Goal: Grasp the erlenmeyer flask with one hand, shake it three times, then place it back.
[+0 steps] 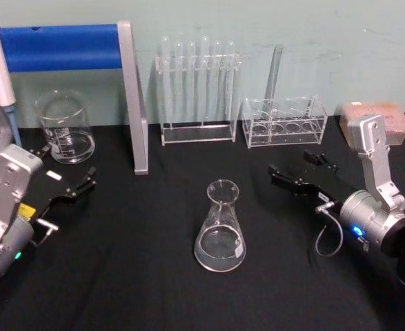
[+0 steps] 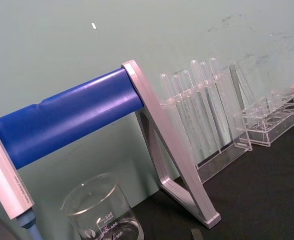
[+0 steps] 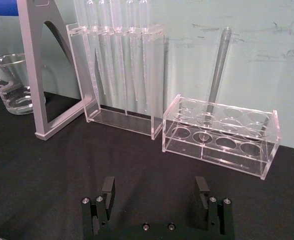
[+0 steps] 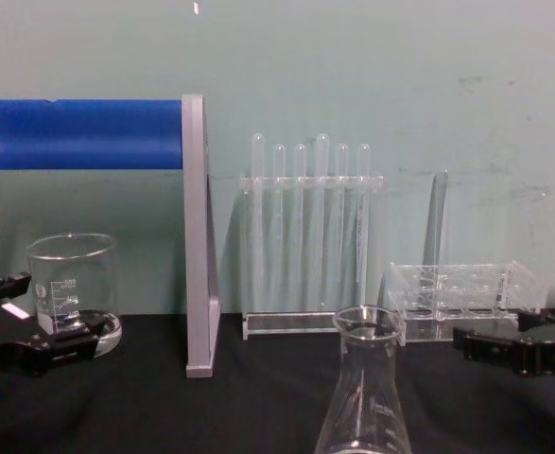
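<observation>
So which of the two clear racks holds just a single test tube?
The low rack with round holes, right of the tall rack, in front of the right gripper. One tube stands in it; the tall one holds six.

The work surface is a table covered with black cloth (image 1: pixel 140 276). The erlenmeyer flask (image 1: pixel 220 229) stands upright near its centre, apart from all other items. Along the rear edge stand, from left to right: a glass beaker (image 1: pixel 65 127), a grey stand with a blue bar (image 1: pixel 132 96), a tall test-tube rack (image 1: pixel 198 93), a low clear rack (image 1: pixel 285 122) and what appears to be a brown block (image 1: pixel 378 117)
</observation>
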### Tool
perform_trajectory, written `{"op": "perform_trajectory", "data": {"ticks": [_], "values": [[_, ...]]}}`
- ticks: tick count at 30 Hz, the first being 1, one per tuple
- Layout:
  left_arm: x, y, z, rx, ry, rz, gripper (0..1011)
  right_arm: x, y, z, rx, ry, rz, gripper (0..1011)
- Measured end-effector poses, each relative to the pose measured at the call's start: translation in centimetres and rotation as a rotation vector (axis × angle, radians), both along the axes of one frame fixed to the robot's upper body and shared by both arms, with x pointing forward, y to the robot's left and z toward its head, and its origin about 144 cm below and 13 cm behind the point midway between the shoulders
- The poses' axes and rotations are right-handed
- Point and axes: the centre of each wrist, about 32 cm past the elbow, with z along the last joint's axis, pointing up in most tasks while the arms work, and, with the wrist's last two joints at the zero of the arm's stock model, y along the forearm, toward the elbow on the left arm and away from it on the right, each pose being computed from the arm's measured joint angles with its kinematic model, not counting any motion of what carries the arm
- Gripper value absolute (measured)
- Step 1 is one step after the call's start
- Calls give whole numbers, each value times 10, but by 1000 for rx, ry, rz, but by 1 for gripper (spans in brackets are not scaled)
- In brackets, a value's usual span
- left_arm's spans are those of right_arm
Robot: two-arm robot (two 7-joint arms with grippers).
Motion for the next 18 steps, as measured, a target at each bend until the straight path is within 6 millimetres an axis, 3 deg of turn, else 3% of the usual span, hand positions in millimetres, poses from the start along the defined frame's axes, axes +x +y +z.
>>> {"op": "perform_trajectory", "data": {"ticks": [18], "values": [[0,0,0,0,0,0,1001,0,0,0,0,0,0,1003]]}}
